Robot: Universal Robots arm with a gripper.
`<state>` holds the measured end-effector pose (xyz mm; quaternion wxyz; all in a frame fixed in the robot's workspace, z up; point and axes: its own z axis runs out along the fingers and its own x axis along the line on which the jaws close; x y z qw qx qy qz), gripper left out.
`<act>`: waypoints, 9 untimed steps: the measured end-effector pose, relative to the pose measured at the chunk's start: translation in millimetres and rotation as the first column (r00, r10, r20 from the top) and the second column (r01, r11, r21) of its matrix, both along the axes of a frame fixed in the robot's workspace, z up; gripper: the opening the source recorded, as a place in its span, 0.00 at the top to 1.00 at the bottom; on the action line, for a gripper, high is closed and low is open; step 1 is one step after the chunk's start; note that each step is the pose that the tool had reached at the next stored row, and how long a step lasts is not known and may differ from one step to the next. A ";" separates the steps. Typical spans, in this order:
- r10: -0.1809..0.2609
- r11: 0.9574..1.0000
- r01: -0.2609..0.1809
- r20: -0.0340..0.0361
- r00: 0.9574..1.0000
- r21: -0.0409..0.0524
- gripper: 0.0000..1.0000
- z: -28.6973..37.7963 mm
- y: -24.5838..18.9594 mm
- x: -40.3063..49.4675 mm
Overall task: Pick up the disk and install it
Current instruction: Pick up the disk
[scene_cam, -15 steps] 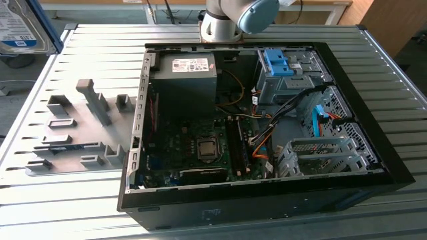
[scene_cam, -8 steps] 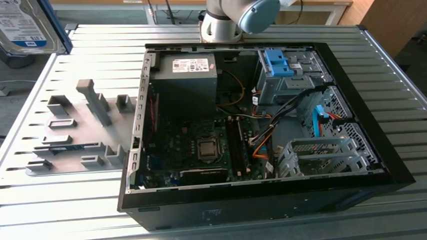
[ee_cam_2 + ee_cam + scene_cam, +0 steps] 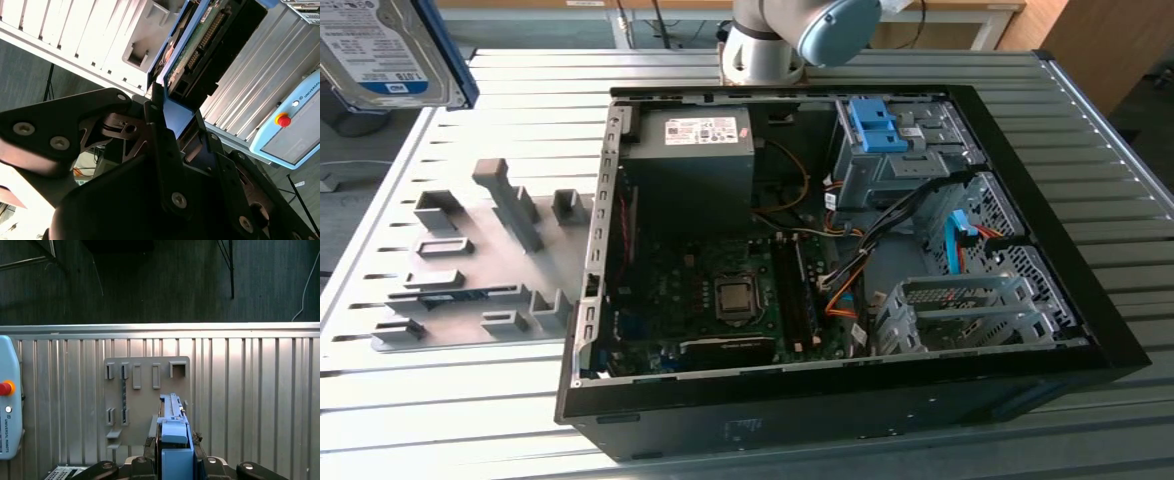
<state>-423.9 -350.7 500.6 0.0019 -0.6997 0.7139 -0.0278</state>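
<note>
Gripping the disk (image 3: 210,45) by one blue side rail, the gripper (image 3: 177,112) had its fingers (image 3: 162,145) pinched on that rail from both sides, with a strip of blue showing between them in the second wrist view. The disk's long axis ran across the gripper, which held the drive by a long side (its short connector end was turned toward that camera).

In the first wrist view the disk (image 3: 172,435) appeared edge-on, with the gripper (image 3: 175,462) flanking it. Beyond it lay the grey fixture plate (image 3: 145,400) on the ribbed metal table (image 3: 260,390).

In the exterior view the disk (image 3: 387,50) hung at about ten o'clock, label toward the camera, above the fixture plate (image 3: 467,250) and apart from it. The open computer case (image 3: 854,410) filled the middle of that view. Inside it, the blue bracket (image 3: 881,125) sat on a drive cage at about one o'clock of the case. A bare grey cage (image 3: 961,310) sat at about four o'clock.

By my reading the pick-up was done and the install was not. Both cages lay on the far side of the case from the disk, well apart from it.
</note>
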 end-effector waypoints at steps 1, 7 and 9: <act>0.000 1.000 0.000 0.000 1.000 0.000 0.64 0.0 0.0 0.0; 0.000 1.000 0.000 0.000 1.000 0.000 0.64 0.0 0.0 0.3; 0.000 1.000 0.000 0.000 1.000 0.000 0.64 0.0 0.0 0.4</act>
